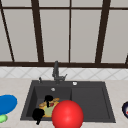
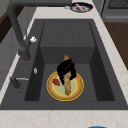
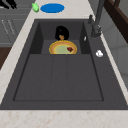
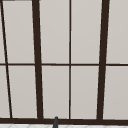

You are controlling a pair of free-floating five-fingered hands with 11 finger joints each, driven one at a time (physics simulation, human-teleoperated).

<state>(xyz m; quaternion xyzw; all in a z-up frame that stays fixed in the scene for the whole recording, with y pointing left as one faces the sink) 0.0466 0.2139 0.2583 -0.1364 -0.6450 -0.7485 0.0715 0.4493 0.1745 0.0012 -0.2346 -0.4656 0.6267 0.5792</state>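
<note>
Nearest the camera, a big red ball (image 1: 67, 115) is sitting in front of the dark sink (image 1: 90, 100) and hiding part of its front edge. Behind it, a round plate (image 2: 75, 93) with a yellow-orange rim is lying on the floor of the left basin, below the faucet (image 1: 56, 71). It is carrying a small red piece of food (image 2: 56, 82).

A long tan bread stick is held in the right hand, above the plate. It is probably light, stiff and dry (a crust that could crack or crumble if squeezed hard), so a gentle grasp around its middle seems best. The ends are giving less balance.

The right hand (image 2: 66, 68) is hanging directly over the plate. In the left side view its fingers are curling down around the middle of the bread stick, closed onto it, while both ends of the stick are poking out past the hand.

The left hand (image 1: 38, 114) is floating well in front of the counter, away from the basin and the plate. Whether it is spread or closed cannot be told.

On the counter to the left, a blue dish (image 1: 6, 103) and a small green object (image 1: 2, 118) are resting near each other.
</note>
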